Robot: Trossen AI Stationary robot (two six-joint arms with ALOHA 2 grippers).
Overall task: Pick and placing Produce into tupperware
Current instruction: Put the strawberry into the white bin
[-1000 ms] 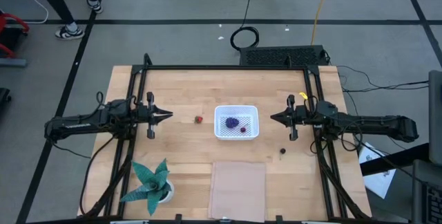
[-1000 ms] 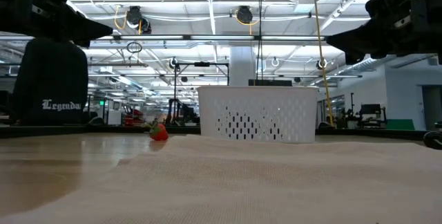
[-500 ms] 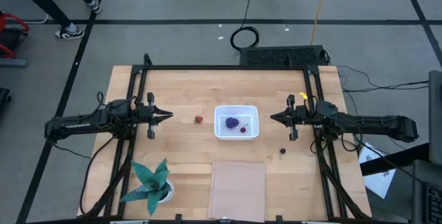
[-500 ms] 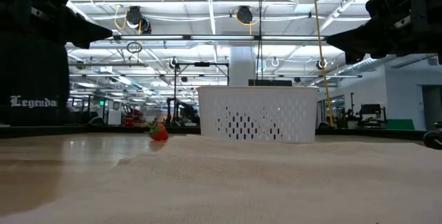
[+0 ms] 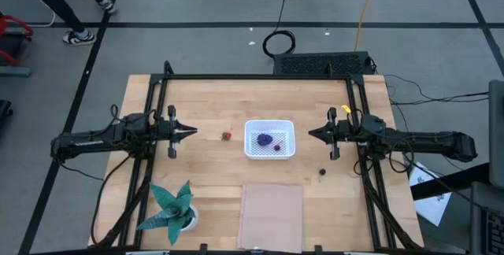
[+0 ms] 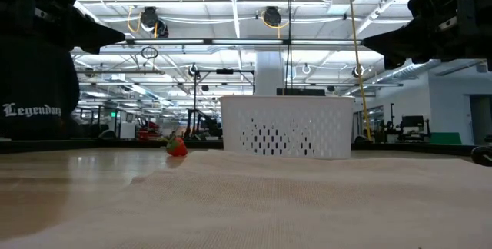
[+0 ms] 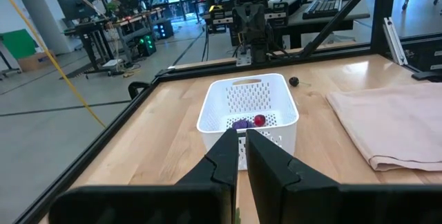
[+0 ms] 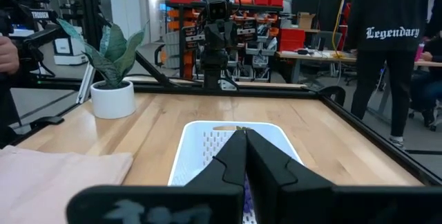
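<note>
Left gripper point(image 5: 194, 131): clenched, empty, bare wood ahead of fingertips.
Red piece point(image 5: 226, 136): just past left fingertips, short of white container point(image 5: 269, 123).
Container: between both fingertips; purple lump point(image 5: 265, 139) and reddish ball point(image 5: 277, 148) inside.
Right gripper point(image 5: 309, 134): clenched, empty, facing container.
Dark ball point(image 5: 322, 171): beside right fingers, loose.
Pinkish sheet point(image 5: 272, 205), teal plant point(image 5: 170, 206): well aside.

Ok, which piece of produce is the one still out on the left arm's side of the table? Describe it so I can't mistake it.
Start at the white tupperware in the middle of the table. Look from it toward the left gripper: a tiny red piece lies alone on the bare wood between them, touching neither. The other loose piece, a dark ball, is on the right arm's side, and the rest sit inside the container.
</note>
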